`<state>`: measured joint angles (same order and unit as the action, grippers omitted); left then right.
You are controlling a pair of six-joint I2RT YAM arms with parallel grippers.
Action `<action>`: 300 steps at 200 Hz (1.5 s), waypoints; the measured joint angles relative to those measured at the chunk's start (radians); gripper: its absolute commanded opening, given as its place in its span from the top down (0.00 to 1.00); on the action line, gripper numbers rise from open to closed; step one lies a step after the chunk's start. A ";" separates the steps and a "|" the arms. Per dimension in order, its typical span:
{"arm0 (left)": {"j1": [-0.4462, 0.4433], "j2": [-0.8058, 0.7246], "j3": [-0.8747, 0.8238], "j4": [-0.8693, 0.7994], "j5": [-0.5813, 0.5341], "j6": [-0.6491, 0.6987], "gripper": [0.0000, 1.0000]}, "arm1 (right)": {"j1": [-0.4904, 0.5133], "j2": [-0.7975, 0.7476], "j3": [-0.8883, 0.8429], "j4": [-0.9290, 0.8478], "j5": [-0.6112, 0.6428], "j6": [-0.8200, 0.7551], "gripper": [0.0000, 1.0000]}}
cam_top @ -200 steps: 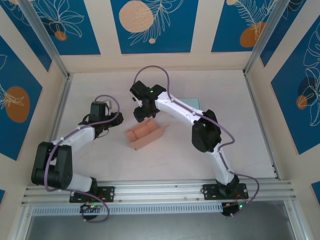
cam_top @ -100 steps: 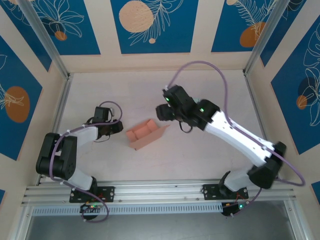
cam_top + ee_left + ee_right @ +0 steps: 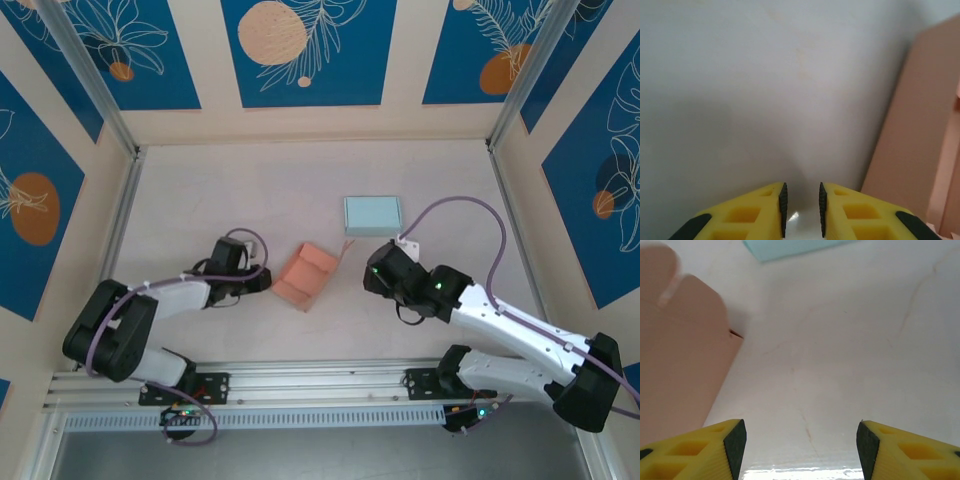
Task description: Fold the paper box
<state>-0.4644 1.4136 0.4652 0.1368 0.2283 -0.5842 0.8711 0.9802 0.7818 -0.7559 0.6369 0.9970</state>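
The pink paper box (image 3: 306, 275) lies on the table between my two grippers, its top open and its lid standing up at the right. My left gripper (image 3: 265, 280) sits low just left of the box, jaws a narrow gap apart with nothing between them. In the left wrist view, that gripper (image 3: 801, 192) faces bare table with the box's pink side (image 3: 920, 140) at the right. My right gripper (image 3: 371, 275) is just right of the box, apart from it. In the right wrist view this gripper (image 3: 800, 432) stands wide open and empty, with the paper box (image 3: 680, 355) to its left.
A light blue flat box (image 3: 372, 212) lies behind the right gripper, and its edge (image 3: 790, 247) shows at the top of the right wrist view. Aluminium rails (image 3: 320, 375) run along the near edge, and patterned walls close in the other sides.
The right arm swung back from the far side of the paper box to its right, uncovering the blue box. The paper box shifted right. The left gripper followed it and narrowed.
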 measured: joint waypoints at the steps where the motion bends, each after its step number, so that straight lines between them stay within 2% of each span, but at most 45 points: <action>1: -0.003 -0.001 -0.002 0.002 0.000 -0.003 0.74 | 0.000 -0.002 -0.004 0.000 0.002 0.004 0.38; 32: -0.179 -0.007 -0.042 0.113 -0.014 -0.086 0.69 | -0.018 -0.009 -0.069 -0.004 0.015 0.087 0.38; 50: -0.294 0.020 -0.036 0.182 -0.007 -0.115 0.67 | -0.063 -0.004 -0.084 -0.014 0.013 0.103 0.38; 75: -0.365 0.007 -0.030 0.219 -0.006 -0.133 0.66 | -0.148 0.011 -0.084 -0.031 0.010 0.102 0.39; 98: -0.336 -0.148 -0.019 0.097 -0.093 -0.084 0.57 | -0.199 0.010 -0.084 -0.072 0.010 0.101 0.39; 125: -0.229 -0.320 0.068 -0.023 -0.185 0.135 0.55 | -0.227 -0.016 -0.084 -0.104 -0.001 0.100 0.40; 138: -0.143 -0.321 0.132 -0.051 -0.163 0.230 0.55 | -0.230 -0.035 -0.084 -0.111 -0.013 0.103 0.41; 149: -0.063 -0.272 0.208 -0.090 -0.119 0.293 0.52 | -0.228 -0.050 -0.084 -0.121 -0.021 0.107 0.41; 162: -0.007 -0.193 0.292 -0.132 -0.064 0.356 0.48 | -0.216 -0.063 -0.084 -0.140 -0.024 0.123 0.41; 196: 0.006 -0.006 0.380 -0.184 0.121 0.464 0.45 | -0.103 -0.126 -0.084 -0.226 -0.015 0.228 0.43; 223: -0.006 0.112 0.426 -0.242 0.203 0.518 0.45 | 0.027 -0.204 -0.104 -0.260 -0.010 0.349 0.44; 249: -0.040 0.172 0.472 -0.270 0.244 0.552 0.45 | 0.188 -0.224 -0.140 -0.286 0.018 0.500 0.44; 268: -0.077 0.211 0.506 -0.276 0.258 0.566 0.44 | 0.315 -0.200 -0.145 -0.282 0.061 0.612 0.40; 300: -0.135 0.275 0.533 -0.286 0.233 0.576 0.44 | 0.443 -0.105 -0.138 -0.240 0.121 0.745 0.34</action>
<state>-0.5999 1.6890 0.9977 -0.1497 0.4618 -0.0078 1.3140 0.8757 0.6437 -0.9962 0.7582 1.7416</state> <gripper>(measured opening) 0.555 0.641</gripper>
